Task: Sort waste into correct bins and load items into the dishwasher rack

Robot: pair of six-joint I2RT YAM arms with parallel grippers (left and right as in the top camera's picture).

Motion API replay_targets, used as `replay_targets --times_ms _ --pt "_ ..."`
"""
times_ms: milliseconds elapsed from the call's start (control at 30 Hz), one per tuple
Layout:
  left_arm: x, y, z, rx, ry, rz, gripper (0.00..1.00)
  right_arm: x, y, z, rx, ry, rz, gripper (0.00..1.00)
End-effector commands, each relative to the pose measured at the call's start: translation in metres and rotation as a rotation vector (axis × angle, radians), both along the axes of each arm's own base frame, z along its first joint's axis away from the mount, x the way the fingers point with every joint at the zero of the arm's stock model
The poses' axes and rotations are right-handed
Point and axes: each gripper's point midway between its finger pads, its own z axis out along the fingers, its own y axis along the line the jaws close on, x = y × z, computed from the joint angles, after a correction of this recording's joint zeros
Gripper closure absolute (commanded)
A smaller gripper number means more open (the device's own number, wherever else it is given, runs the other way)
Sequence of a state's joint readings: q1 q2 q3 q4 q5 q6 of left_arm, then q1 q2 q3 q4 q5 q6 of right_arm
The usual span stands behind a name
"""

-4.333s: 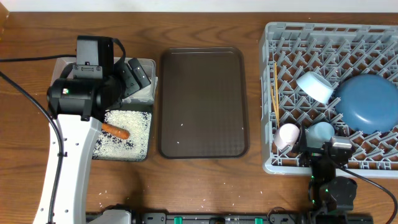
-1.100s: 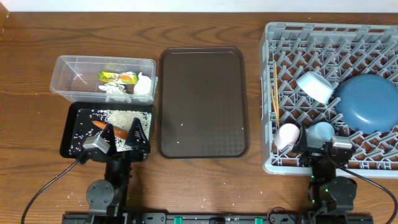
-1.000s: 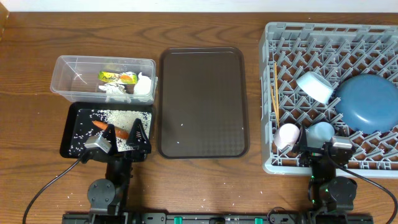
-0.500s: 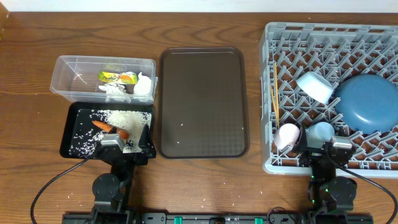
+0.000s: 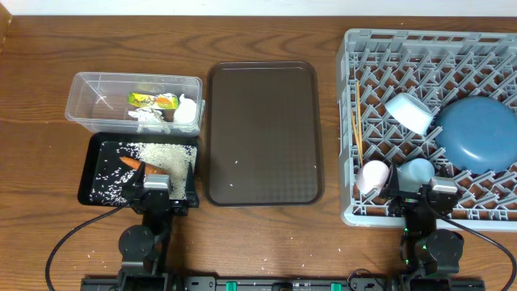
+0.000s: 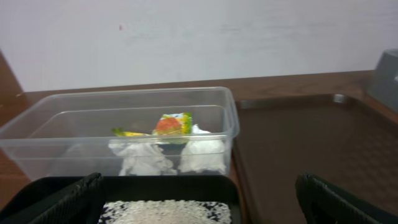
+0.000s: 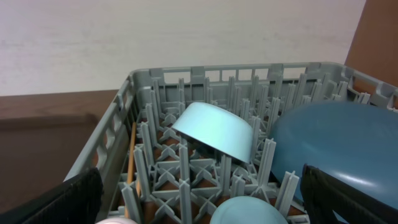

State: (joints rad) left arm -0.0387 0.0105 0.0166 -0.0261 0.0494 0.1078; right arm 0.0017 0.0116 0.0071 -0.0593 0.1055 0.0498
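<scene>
- Your left gripper (image 5: 166, 174) hangs low over the near edge of the shallow black rectangular tray (image 5: 91, 176); its jaws are spread wide and grasp nothing
- Your right gripper (image 5: 420, 187) sits at the near edge of the large square grey plastic dishwasher rack (image 5: 348, 121); its jaws are likewise released and empty
- The small orange carrot (image 5: 133, 162) lies in the black tray among the loose white rice grains (image 5: 157, 153), just beyond the left gripper
- The clear plastic rectangular tub (image 5: 82, 113) stands just behind the black tray; in it you can see the yellow-green wrapper (image 6: 169, 124) above the crumpled white paper (image 6: 202, 155); you cannot tell any foil apart from the paper there
- The larger brown serving tray (image 5: 265, 133) lies between the bins and the rack
- In the rack, the large round blue plate (image 5: 477, 133) leans at the right side; the light blue bowl (image 5: 409, 111) rests tilted on the pegs just left of it
- The pinkish-white cup (image 5: 371, 176) and the light blue cup (image 5: 418, 171) sit side by side at the rack's near edge, by the right gripper
- The pair of thin wooden chopsticks (image 5: 356, 117) lies lengthwise along the rack's left wall
</scene>
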Motion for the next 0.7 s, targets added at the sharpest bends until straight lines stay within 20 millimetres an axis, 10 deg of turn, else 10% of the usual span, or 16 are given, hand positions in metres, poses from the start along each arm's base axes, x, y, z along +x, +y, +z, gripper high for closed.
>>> replay_targets --times_ms 0,667 --pt "-0.001 0.006 -0.015 0.025 0.047 0.024 0.01 0.0 0.002 0.0 0.016 -0.004 0.007 0.01" --pt "-0.002 -0.007 -0.014 0.026 0.045 -0.03 0.01 0.0 0.002 0.0 0.016 -0.004 0.007 0.01"
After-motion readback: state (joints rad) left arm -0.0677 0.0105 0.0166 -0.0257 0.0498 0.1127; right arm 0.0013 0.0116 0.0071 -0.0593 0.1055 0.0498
